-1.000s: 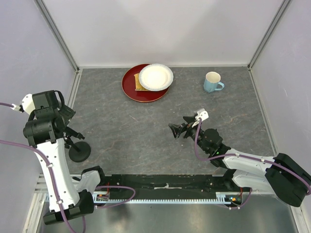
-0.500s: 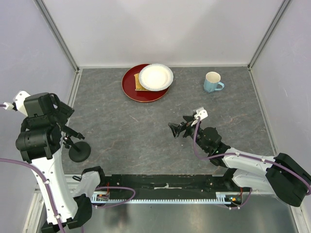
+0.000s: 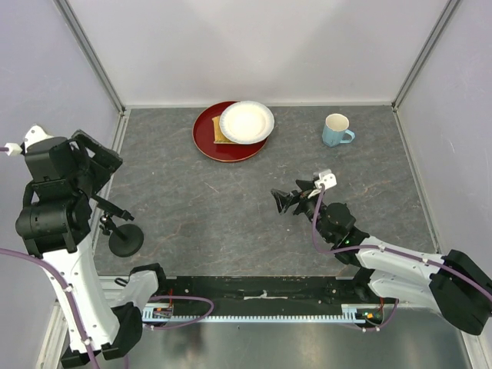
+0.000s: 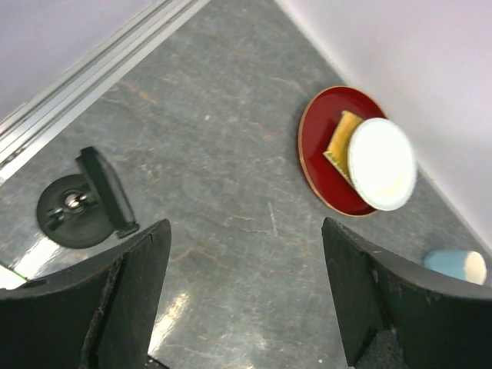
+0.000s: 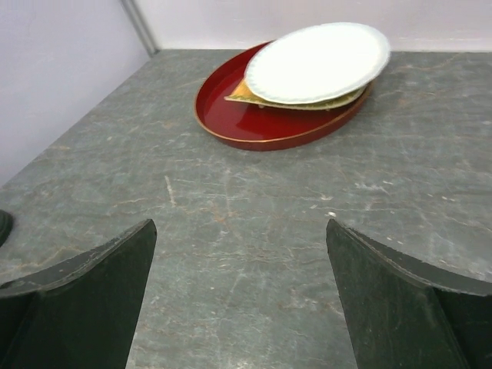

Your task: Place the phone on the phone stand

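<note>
The phone stand [image 4: 60,221] shows its round black disc base at the table's left edge; it also shows in the top view [image 3: 127,241]. A thin flat black slab, the phone [image 4: 108,192], stands tilted on the stand's top and appears in the top view as a thin dark bar [image 3: 114,208]. My left gripper [image 4: 246,292] is open and empty, held high above the table to the right of the stand; the top view shows it [image 3: 98,157] above the stand. My right gripper [image 5: 238,292] is open and empty over the mid table [image 3: 278,201].
A red plate [image 3: 209,142] holding toast and a white paper plate [image 3: 246,121] sits at the back centre. A blue mug [image 3: 336,129] stands at the back right. Grey walls and metal rails close in the table.
My left arm has risen and drawn back from the stand, leaving the black slab on it. My right gripper has shifted slightly to the right.
</note>
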You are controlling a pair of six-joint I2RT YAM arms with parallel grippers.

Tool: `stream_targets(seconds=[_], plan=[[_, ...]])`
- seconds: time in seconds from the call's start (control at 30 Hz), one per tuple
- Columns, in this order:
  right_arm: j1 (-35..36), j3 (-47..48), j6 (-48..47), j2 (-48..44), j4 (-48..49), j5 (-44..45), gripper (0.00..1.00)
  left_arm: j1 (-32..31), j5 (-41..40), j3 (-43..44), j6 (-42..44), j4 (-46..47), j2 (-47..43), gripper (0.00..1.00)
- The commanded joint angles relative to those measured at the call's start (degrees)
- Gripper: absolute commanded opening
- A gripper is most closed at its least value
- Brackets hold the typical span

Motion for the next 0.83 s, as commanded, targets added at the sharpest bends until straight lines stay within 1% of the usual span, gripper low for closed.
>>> stream_targets(seconds=[0.0, 0.03, 0.07, 0.13, 0.17, 0.2, 0.23, 0.27, 0.3, 0.33, 0.4, 0.43, 0.5, 0.53, 0.6, 0.63, 0.67, 0.7, 0.73, 0.77, 0.8], plan=[[-0.4, 1.4, 0.7, -1.6, -4.2, 9.5, 0.98, -0.7, 10.0, 2.8, 1.1, 6.5, 2.3, 0.84], [-0.4, 1.5, 0.6, -1.9, -6.3, 11.0, 0.98, -1.1, 10.8, 2.8, -0.5, 7.3, 2.7, 0.84], [-0.4, 1.9, 1.2, -2.0, -7.1, 13.9, 0.98, -3.0, 12.1, 2.8, -1.1, 8.4, 2.9, 0.83], [-0.4, 2.3, 1.6, -1.9, -8.6, 15.5, 0.98, -6.8, 11.3, 3.2, -3.3, 12.1, 3.8, 0.83], [-0.5, 2.5, 2.1, -1.6, -9.0, 15.9, 0.98, -13.2, 7.0, 3.5, -4.0, 13.1, 4.4, 0.82], [-0.6, 2.8, 2.4, -1.5, -9.3, 16.3, 0.98, -17.0, 4.5, 3.6, -4.7, 14.6, 5.1, 0.82], [-0.8, 2.9, 2.5, -1.2, -9.6, 16.2, 0.98, -25.2, 1.8, 3.9, -5.5, 15.4, 7.3, 0.82], [-0.9, 3.0, 2.6, -1.0, -9.6, 16.2, 0.98, -29.4, -3.1, 4.0, -5.8, 15.9, 8.5, 0.82], [-0.9, 3.3, 2.9, -0.8, -9.7, 16.3, 0.98, -33.3, -5.5, 4.1, -6.4, 17.0, 10.3, 0.83], [-1.0, 3.4, 3.0, -0.7, -10.2, 16.2, 0.98, -40.0, -7.4, 4.0, -6.4, 17.8, 13.1, 0.83], [-1.0, 4.0, 3.1, -0.4, -10.8, 16.9, 0.98, -45.9, -11.1, 3.8, -5.4, 19.8, 16.1, 0.84], [-1.0, 4.1, 3.4, -0.4, -11.5, 18.0, 0.98, -50.9, -12.3, 4.0, -4.8, 21.7, 18.8, 0.84], [-0.9, 4.4, 3.8, -0.3, -12.0, 19.2, 0.98, -55.7, -15.5, 3.3, -1.6, 24.3, 20.4, 0.84], [-1.0, 4.6, 4.2, -0.2, -12.8, 20.6, 0.98, -59.9, -16.0, 1.0, -0.6, 28.2, 20.9, 0.85], [-1.0, 5.2, 4.5, 0.2, -13.6, 21.6, 0.98, -63.5, -16.1, -2.7, 2.1, 32.8, 20.2, 0.87], [-1.0, 5.4, 5.0, 0.4, -14.4, 22.4, 0.98, -66.3, -16.0, -7.4, 3.1, 35.3, 19.5, 0.88], [-1.1, 5.6, 5.1, 0.6, -14.9, 22.7, 0.98, -67.6, -15.7, -10.1, 4.2, 40.8, 16.9, 0.91], [-1.1, 5.7, 5.1, 0.3, -15.2, 22.9, 0.98, -68.8, -15.6, -16.8, 6.6, 43.7, 15.2, 0.93], [-1.1, 5.7, 4.7, 0.0, -15.6, 22.9, 0.98, -70.9, -15.6, -20.7, 7.6, 46.5, 13.4, 0.94], [-1.0, 5.8, 4.6, -0.7, -15.9, 22.4, 0.98, -71.6, -14.5, -24.7, 8.2, 52.2, 10.9, 0.95], [-1.0, 5.5, 4.6, -1.4, -16.1, 22.2, 0.98, -72.0, -13.8, -32.3, 8.2, 54.2, 6.3, 0.95]])
